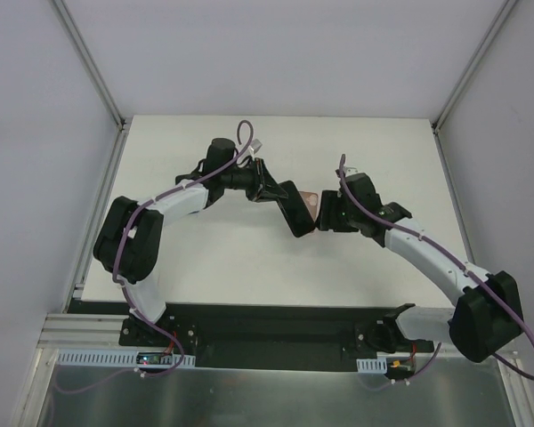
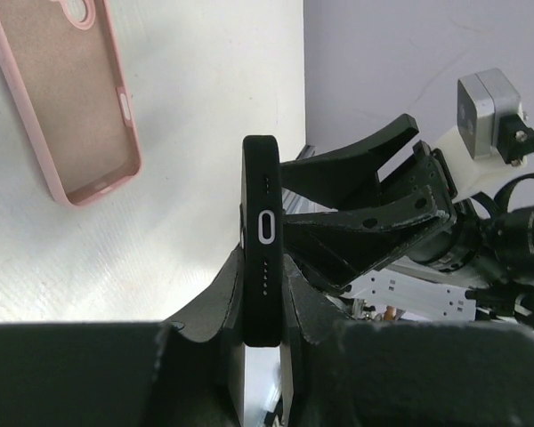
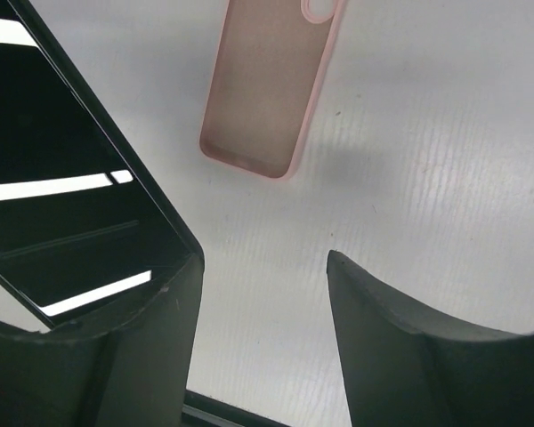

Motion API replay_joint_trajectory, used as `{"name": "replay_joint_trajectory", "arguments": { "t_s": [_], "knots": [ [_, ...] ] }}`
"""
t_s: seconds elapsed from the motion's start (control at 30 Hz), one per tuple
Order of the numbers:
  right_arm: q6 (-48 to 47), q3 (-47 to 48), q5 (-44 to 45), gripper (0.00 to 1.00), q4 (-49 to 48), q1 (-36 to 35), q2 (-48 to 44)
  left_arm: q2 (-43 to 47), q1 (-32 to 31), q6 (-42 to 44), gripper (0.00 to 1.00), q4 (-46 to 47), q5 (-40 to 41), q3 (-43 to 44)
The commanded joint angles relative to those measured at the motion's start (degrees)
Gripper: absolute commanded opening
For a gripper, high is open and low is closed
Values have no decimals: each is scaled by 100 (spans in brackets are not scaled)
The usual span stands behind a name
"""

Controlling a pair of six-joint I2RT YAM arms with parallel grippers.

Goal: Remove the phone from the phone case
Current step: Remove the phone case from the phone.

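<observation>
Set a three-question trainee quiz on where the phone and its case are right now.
1. True or false: the phone sits inside the phone case.
2. What does the left gripper hold? A: the phone. B: the phone case. C: nothing.
3. Fill in: the right gripper has its jaws ____.
Key: 1 false; 2 A; 3 open.
</observation>
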State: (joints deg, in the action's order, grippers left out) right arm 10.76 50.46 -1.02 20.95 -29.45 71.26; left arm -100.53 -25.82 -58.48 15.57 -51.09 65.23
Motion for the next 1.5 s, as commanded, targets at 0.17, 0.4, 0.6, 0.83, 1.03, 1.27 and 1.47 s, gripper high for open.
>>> {"name": "replay_joint_trajectory", "arguments": {
  "t_s": [0.17, 0.4, 0.6, 0.83, 1.03, 1.27, 1.47],
  "knots": [
    [-364, 368, 1516, 61, 674, -421, 476, 860, -160, -1007, 0, 1062, -1087, 95],
    [-487, 325, 1069, 61, 323, -491, 415, 860, -213, -990, 0, 1071, -1131, 86],
    [-593, 412, 647, 62, 85, -483, 353, 798, -256, -990, 0, 1071, -1158, 121],
    [-637, 536, 577, 62, -20, -483, 538, 772, -344, -955, 0, 1079, -1210, 183],
    [-514, 123, -355, 63, -688, -185, 406, 631, -362, -1761, 0, 2176, -1377, -36],
    [-496, -291, -382, 62, -812, -34, 441, 631, -380, -2379, 0, 2978, -1483, 77],
    [-426, -299, 515, 55, -443, -52, 669, 772, -388, -2388, 0, 2864, -1492, 156]
  ]
}}
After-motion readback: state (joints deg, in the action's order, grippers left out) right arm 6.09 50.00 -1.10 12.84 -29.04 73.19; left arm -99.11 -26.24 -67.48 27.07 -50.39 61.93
